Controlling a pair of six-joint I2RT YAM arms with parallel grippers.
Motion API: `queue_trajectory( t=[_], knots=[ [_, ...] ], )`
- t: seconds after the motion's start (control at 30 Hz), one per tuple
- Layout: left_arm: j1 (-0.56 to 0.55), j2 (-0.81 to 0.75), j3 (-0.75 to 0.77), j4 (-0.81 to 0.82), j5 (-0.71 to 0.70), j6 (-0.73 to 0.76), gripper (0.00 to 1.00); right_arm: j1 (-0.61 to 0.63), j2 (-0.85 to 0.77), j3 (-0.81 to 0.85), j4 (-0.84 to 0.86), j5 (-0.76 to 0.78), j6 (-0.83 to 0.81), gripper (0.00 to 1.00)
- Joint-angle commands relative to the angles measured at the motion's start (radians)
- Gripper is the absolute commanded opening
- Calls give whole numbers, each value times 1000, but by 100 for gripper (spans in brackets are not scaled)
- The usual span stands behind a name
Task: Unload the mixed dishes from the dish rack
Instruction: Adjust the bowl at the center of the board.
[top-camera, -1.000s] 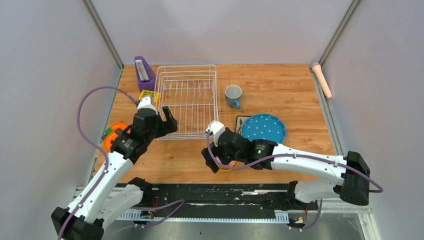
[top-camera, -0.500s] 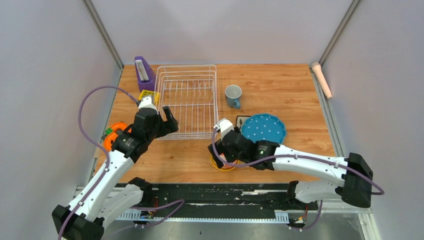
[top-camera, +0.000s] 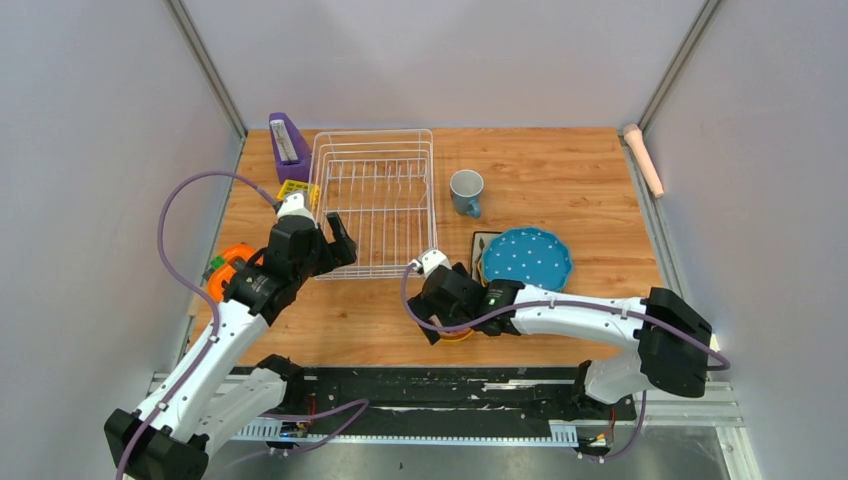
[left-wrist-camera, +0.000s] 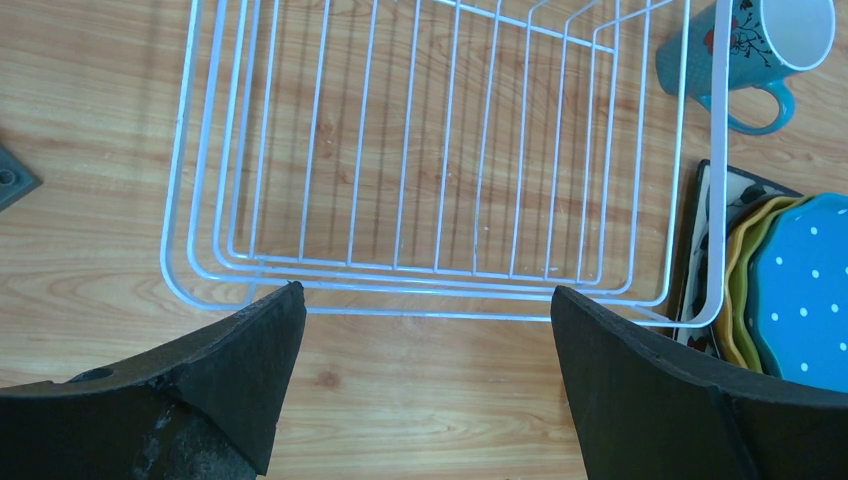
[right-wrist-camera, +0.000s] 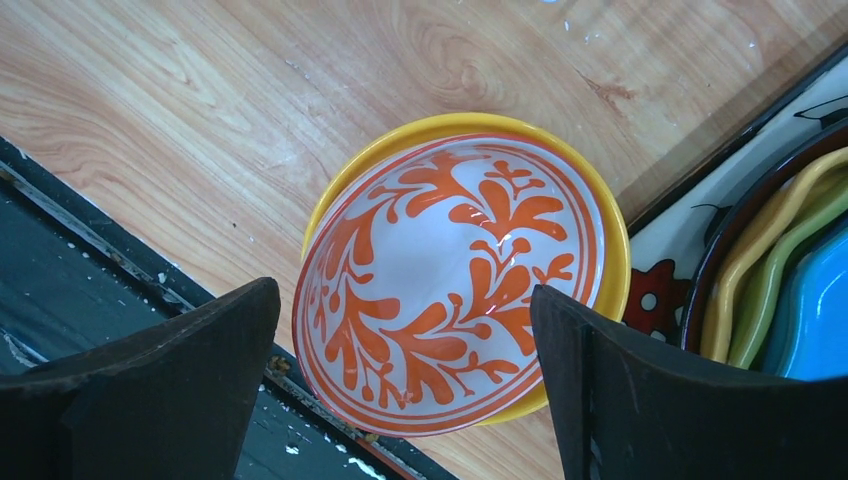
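Observation:
The white wire dish rack (top-camera: 372, 200) (left-wrist-camera: 437, 314) stands empty at the back left of the table. My left gripper (top-camera: 333, 238) (left-wrist-camera: 425, 290) hovers open just in front of its near rim. A red-and-white patterned bowl (right-wrist-camera: 450, 280) sits nested in a yellow bowl (right-wrist-camera: 615, 270) (top-camera: 455, 336) near the table's front edge. My right gripper (top-camera: 438, 322) (right-wrist-camera: 405, 288) hangs open above them, holding nothing. Beside them is a stack topped by a blue-dotted plate (top-camera: 527, 255) (left-wrist-camera: 805, 290) (right-wrist-camera: 815, 320) on a dark-rimmed white square plate (top-camera: 482, 243) (left-wrist-camera: 715, 200). A blue-grey mug (top-camera: 466, 190) (left-wrist-camera: 745, 45) stands right of the rack.
A purple slanted holder (top-camera: 287, 145) and a small yellow grid block (top-camera: 295, 188) sit left of the rack. An orange tape measure (top-camera: 228, 268) lies by the left arm. A pink cylinder (top-camera: 644, 160) rests on the right rail. A black strip (top-camera: 400, 385) runs along the near edge.
The right gripper swung right and away from the bowls, then came back left over them, and its elbow moved inward. The left arm and all dishes stayed where they were.

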Motion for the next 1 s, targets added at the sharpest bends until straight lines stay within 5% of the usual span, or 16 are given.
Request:
queue_trajectory(
  t=[0.0, 0.37, 0.57, 0.97],
  knots=[
    [-3, -1, -5, 31, -1, 15, 100, -2, 3, 59, 5, 44, 23, 93],
    [-3, 2, -6, 31, -12, 14, 100, 0, 70, 103, 11, -104, 12, 63],
    [-3, 2, -4, 30, -14, 15, 100, 1, 68, 120, -12, -33, 35, 34],
    [-3, 3, -2, 27, -13, 15, 100, 29, 159, 162, -102, 71, 58, 27]
  ],
)
